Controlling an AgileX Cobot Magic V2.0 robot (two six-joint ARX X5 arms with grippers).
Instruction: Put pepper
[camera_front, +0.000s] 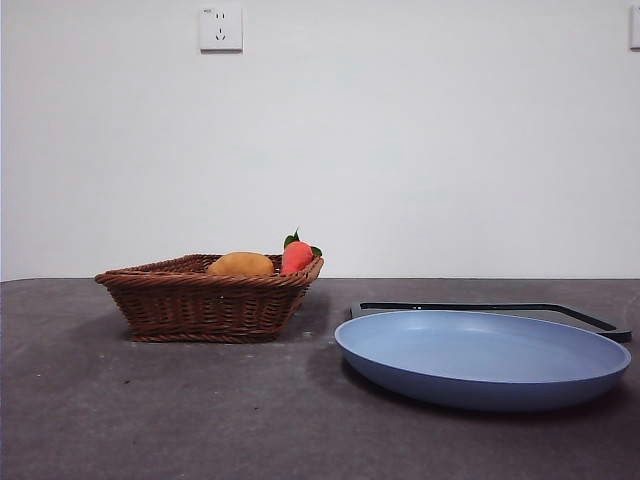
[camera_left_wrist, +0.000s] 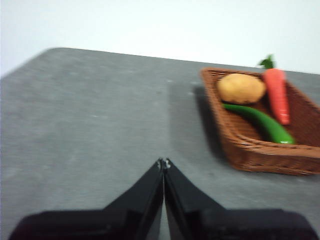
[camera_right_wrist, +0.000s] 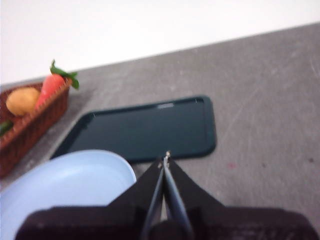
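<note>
On the dark grey table (camera_front: 80, 420), front view: brown wicker basket (camera_front: 205, 305) at left, blue plate (camera_front: 485, 358) at right, near the camera. Dark tray (camera_front: 590, 318) lies flat just behind the plate, only its rim showing. Rounded yellow-orange item (camera_front: 240, 264) and red-orange vegetable (camera_front: 296, 256) with green leaves poke above the basket's rim. Pepper hidden by the basket wall from this angle. White wall behind, socket (camera_front: 221, 28) up high. No arm visible here.

Left wrist view: left gripper (camera_left_wrist: 163, 162) hangs over bare table (camera_left_wrist: 90, 125), jaws pressed together tip to tip, nothing between them. Basket (camera_left_wrist: 260, 155) sits well apart from the jaw tips. Inside it: the pepper (camera_left_wrist: 262, 123), long, glossy, dark green, lying flat on the basket floor, running diagonally between the yellow-orange item (camera_left_wrist: 241, 88) and the red-orange vegetable (camera_left_wrist: 278, 95). One end of the pepper is just under the yellow-orange item, touching or nearly so; the other end is near the basket's nearer wall. Picture is a bit blurred.

Right wrist view: right gripper (camera_right_wrist: 166, 159) jaws closed, empty, tips above the near edge of the dark tray (camera_right_wrist: 145, 127). Blue plate (camera_right_wrist: 65, 185) just beside the tray, overlapping its edge in the picture. Basket (camera_right_wrist: 30, 130) beyond the plate, with yellow-orange item (camera_right_wrist: 22, 100) and red-orange vegetable (camera_right_wrist: 51, 85) leaning on its rim. A sliver of green (camera_right_wrist: 5, 127) at the basket edge, likely the pepper, too cut off to be sure.
</note>
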